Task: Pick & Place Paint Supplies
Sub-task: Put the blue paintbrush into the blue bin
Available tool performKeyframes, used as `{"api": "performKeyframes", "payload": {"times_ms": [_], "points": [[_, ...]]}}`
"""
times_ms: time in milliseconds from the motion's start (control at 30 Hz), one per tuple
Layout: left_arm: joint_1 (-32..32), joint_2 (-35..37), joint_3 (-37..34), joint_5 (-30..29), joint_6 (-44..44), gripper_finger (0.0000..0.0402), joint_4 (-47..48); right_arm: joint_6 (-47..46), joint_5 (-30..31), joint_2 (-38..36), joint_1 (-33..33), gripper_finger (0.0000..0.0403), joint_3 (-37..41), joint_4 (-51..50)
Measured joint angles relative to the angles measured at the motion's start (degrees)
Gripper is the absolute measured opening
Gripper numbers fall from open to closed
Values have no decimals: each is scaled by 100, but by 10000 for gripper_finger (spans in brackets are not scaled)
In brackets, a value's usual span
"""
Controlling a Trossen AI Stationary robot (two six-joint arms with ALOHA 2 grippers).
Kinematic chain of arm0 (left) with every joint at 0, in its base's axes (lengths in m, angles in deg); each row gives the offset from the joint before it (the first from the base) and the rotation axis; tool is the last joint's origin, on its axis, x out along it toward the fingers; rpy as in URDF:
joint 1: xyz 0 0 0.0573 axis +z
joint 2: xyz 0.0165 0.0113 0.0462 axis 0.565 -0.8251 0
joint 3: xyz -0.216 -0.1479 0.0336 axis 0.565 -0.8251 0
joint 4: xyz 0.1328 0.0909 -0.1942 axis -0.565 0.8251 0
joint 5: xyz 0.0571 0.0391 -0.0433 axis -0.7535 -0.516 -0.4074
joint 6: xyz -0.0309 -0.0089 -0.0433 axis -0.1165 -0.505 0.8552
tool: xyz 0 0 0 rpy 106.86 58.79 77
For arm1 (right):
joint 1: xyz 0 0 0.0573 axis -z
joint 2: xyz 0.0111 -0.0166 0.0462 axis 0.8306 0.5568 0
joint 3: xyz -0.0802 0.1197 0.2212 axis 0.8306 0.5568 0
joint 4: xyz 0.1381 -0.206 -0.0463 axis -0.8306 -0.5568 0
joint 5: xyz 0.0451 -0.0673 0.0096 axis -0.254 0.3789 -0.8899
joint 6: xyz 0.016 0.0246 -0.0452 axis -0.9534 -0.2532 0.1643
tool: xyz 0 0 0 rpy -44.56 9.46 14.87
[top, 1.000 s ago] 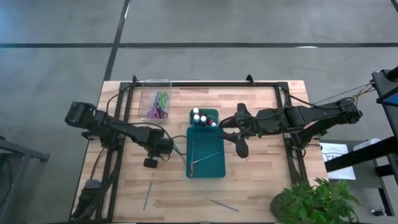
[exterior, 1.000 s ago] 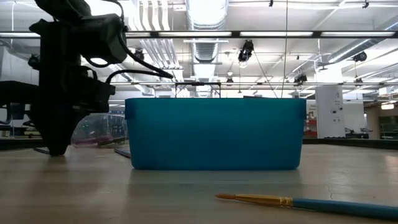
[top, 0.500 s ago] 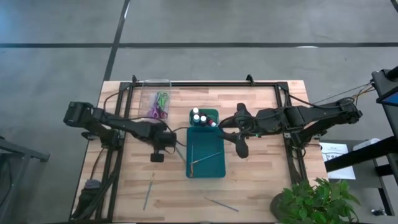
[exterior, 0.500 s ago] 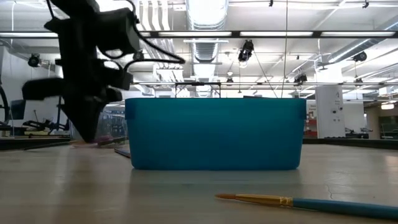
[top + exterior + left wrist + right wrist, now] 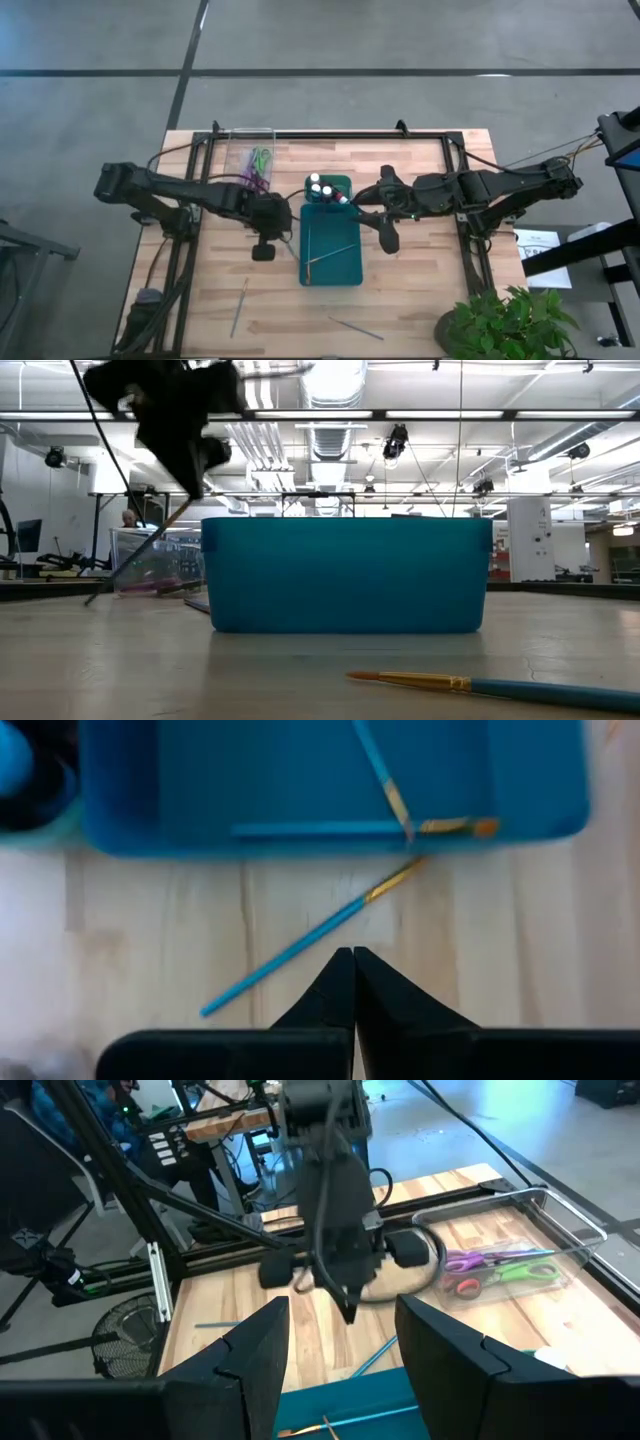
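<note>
Low view alone shows the left pincer (image 5: pixel 190 485) shut on a brush (image 5: pixel 140 555) (handle down) above the wooden worktop (image 5: pixel 120 660).

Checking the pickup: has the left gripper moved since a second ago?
Yes. In the high view the left gripper has shifted toward the teal tray; the low view shows it higher, a brush hanging from it.

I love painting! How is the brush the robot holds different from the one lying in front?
The held brush slants, one end pinched by the left gripper; the front brush lies flat. The held brush is beside the teal tray, the front brush before it. Both have blue handles.
</note>
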Motion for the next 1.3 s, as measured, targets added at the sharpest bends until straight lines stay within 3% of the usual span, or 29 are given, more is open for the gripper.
{"api": "performKeyframes", "payload": {"times_ms": [367,800,1133,1300], "points": [[34,51,463,121,107,0,-83,0,1,0,-2,181,0,2],[74,46,513,167,241,0,-942,0,8,7,0,181,0,0],[90,46,509,167,241,0,-792,0,12,7,-2,181,0,-2],[84,46,503,167,-6,18,-241,0,12,7,0,181,0,0]]}}
